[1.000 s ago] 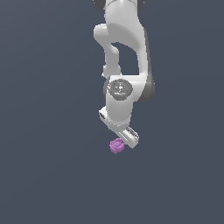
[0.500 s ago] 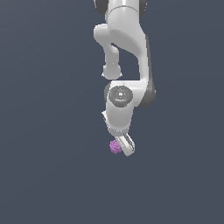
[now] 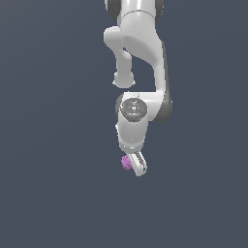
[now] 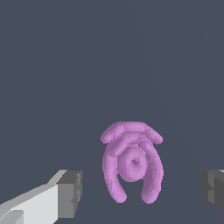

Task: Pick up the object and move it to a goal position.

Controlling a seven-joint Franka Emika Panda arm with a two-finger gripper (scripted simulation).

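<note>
A: Starting with the exterior view: how far along is the task looking?

B: Early, I'd judge. The arm is reaching down, and its pincer (image 3: 135, 166) is sitting right at the object (image 3: 126, 162), the small pink-purple blob. The blob is showing just on the exterior view's left of the one white finger I can make out. It is probably lying on the dark surface (image 3: 53, 193) and not being lifted, though that plain ground is giving no shadow to confirm it.

A: And the wrist view?

B: There the object (image 4: 132, 162) is lying between the two dark finger pads (image 4: 70, 193), with clear gaps on both sides. So the pincer (image 4: 141, 192) is standing spread wide, touching nothing and gripping nothing.

A: So what is left?

B: Nearly everything, in my judgement: closing on the blob, lifting it, and carrying it to the goal. No goal marker is appearing in either view, so I cannot say where it is heading.

A: Any writing, brands or labels?

B: None is showing. The arm's shells are plain white, the round joint cap is grey with only tiny dots, and the blob is bare and rounded.
</note>
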